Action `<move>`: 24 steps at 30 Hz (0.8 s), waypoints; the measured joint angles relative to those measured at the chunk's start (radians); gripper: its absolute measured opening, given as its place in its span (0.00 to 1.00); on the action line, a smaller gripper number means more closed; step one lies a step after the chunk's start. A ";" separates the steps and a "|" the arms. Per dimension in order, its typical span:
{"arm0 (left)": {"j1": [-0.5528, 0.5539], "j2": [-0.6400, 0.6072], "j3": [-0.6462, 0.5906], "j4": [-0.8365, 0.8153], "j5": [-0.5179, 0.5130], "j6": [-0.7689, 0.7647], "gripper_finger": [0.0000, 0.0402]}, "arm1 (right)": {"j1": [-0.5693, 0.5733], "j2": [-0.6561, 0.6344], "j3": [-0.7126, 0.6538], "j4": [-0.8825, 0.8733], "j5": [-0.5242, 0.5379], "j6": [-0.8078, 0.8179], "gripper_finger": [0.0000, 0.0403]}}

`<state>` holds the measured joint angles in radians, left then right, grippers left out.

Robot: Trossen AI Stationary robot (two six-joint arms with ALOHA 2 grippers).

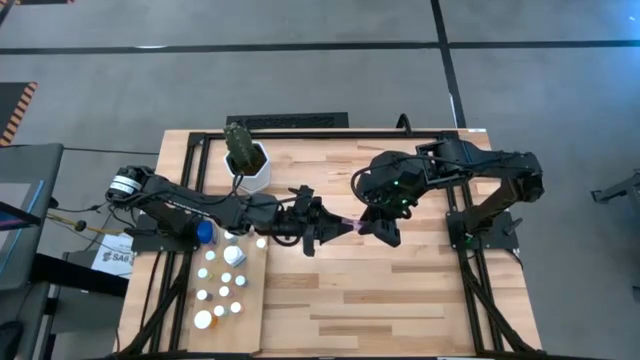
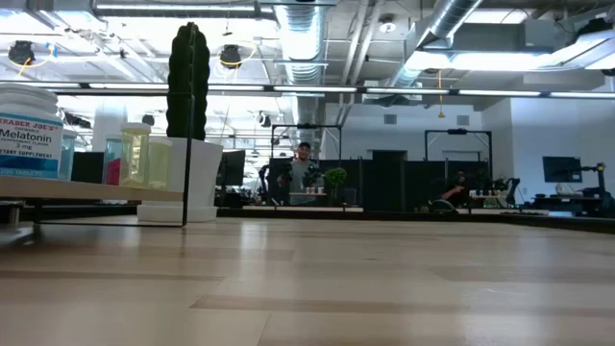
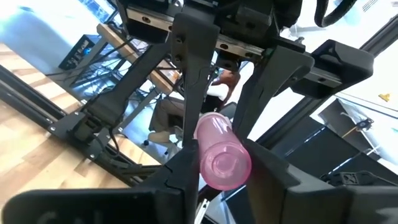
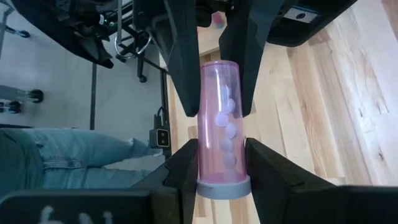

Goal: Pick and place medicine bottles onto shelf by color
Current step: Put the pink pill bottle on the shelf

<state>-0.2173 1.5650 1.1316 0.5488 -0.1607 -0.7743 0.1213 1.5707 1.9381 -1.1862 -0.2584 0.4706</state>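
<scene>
Above the middle of the tabletop (image 1: 400, 300), well clear of the shelf (image 1: 250, 320) at its front-left corner, both arms are meeting over one pink bottle (image 4: 219, 127) held in the air between them. The right gripper (image 1: 385, 228) is clamping it at the capped end while the left gripper (image 1: 335, 229) is pinching the other end, apparently a hand-over so the left arm, nearer the shelf, can carry it there. Other bottles (image 1: 220, 292) are standing on the shelf, beside the white plant pot (image 1: 250, 172).
</scene>
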 joint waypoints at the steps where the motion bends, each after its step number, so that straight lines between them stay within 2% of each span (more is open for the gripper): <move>1: 0.000 0.000 0.000 0.000 0.000 0.002 0.22 | 0.005 0.000 0.000 0.000 0.000 0.001 0.35; 6: 0.000 0.000 0.000 0.001 0.000 0.004 0.17 | 0.009 0.000 0.000 -0.003 0.000 0.001 0.40; 12: 0.000 0.000 0.000 0.002 0.000 0.005 0.20 | 0.004 0.000 0.000 -0.009 -0.026 0.000 0.54; 17: 0.000 0.000 0.000 0.005 0.000 0.005 0.20 | -0.023 -0.014 0.057 -0.143 -0.047 -0.009 0.61; 20: 0.000 0.000 0.000 0.036 -0.010 0.005 0.19 | -0.031 -0.034 0.108 -0.220 0.020 -0.032 0.62; 24: 0.000 0.000 0.000 0.121 -0.052 0.033 0.19 | 0.006 -0.092 0.134 -0.221 0.203 -0.073 0.62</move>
<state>-0.2169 1.5646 1.1316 0.6700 -0.2132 -0.7409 0.1270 1.4791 2.0725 -1.4075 -0.0552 0.3977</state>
